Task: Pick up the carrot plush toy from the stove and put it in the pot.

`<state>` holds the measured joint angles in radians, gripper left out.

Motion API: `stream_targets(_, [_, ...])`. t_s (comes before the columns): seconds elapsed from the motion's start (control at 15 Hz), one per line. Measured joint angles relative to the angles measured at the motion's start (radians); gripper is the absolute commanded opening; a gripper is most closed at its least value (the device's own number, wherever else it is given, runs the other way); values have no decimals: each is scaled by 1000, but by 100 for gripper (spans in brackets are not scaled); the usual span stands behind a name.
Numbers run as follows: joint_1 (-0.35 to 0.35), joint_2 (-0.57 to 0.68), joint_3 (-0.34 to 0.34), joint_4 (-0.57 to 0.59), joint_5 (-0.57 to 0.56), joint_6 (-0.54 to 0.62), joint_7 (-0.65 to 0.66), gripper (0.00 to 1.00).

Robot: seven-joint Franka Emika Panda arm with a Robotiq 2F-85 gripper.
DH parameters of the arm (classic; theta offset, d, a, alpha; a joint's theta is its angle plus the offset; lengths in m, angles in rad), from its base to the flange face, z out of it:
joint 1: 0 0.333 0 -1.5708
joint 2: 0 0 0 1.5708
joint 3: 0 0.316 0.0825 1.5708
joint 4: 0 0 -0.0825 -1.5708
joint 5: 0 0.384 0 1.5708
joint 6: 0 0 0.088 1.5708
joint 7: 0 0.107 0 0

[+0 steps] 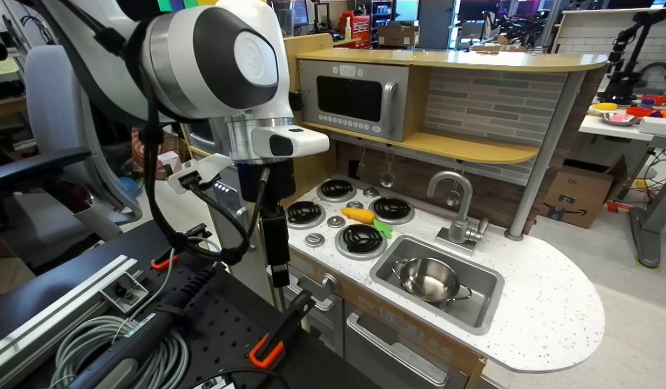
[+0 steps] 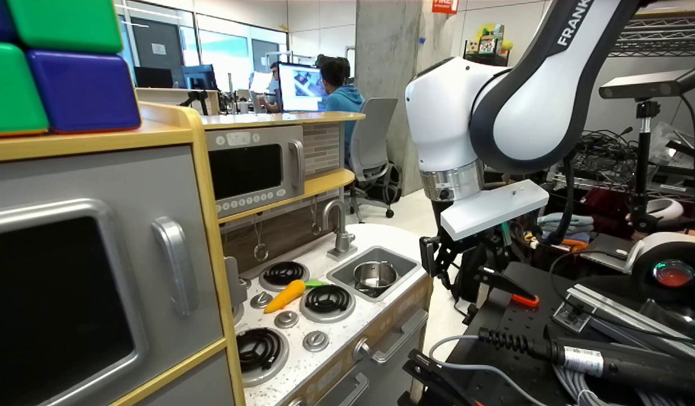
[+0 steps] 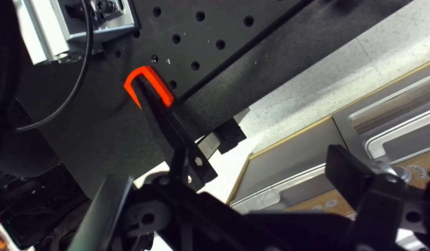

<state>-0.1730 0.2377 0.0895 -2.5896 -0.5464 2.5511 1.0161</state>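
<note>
Reaching for the carrot [image 1: 358, 215] seems the current step; it lies on the stove [image 1: 326, 254] between burners [image 1: 361, 240], at two o'clock from the end effector [image 1: 280, 274] in an exterior view; the fingers [image 3: 351, 174] stand wide apart, holding nothing; the pot [image 1: 430, 276] sits in the sink [image 1: 486, 305], between four and five o'clock from the carrot; next should come a two-o'clock swing, then lowering astride the carrot.

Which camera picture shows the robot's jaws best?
The wrist view: the jaws loom large across the lower part, wide apart, with an orange-tipped clamp beyond. Both exterior views show them small and dark, the gap between them hard to make out.
</note>
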Motion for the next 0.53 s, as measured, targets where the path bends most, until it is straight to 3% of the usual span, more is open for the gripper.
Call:
stream_targets(0.13, [50,1,-63,-15,-23,46,11,100])
stream_targets(0.33, [125,3,-186,-59,-218,250,86,100])
stream_targets(0.53, [105,1,-198,-56,-262,415,59,100])
